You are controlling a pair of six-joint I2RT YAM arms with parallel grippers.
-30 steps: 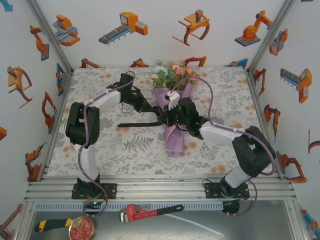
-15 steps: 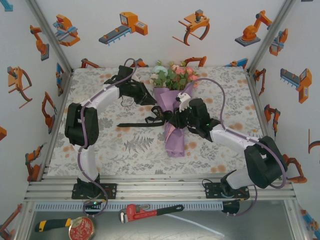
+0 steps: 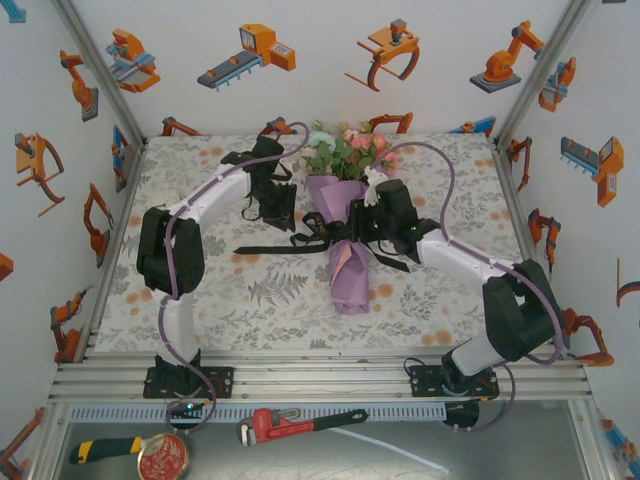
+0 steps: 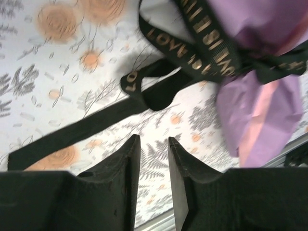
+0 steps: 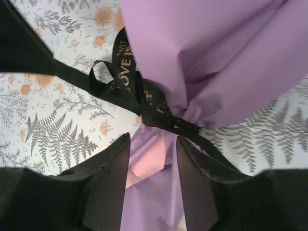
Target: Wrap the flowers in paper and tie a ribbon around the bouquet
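Observation:
The bouquet lies in the middle of the table, its flowers (image 3: 345,150) pointing to the far side. The lilac paper (image 3: 347,275) cone (image 5: 216,48) shows a pink inner fold. The black ribbon (image 3: 330,235) with gold lettering is knotted round its waist (image 5: 149,103), with tails trailing left and right. My left gripper (image 3: 283,220) hovers left of the knot, open and empty (image 4: 153,139), with a ribbon loop (image 4: 202,45) ahead. My right gripper (image 3: 358,238) is open (image 5: 153,137) over the paper's narrow end, just short of the knot, holding nothing.
The floral table cover (image 3: 200,290) spreads under everything. A red wrench (image 3: 300,422), a yellow-handled tool (image 3: 105,450) and a round red tin (image 3: 163,458) lie on the shelf in front of the arm bases. Frame posts and printed walls enclose the table on three sides.
Both grippers have opened and drawn away from the ribbon knot. The left one moved to the left, the right one back to the right. The ribbon tails lie loose.

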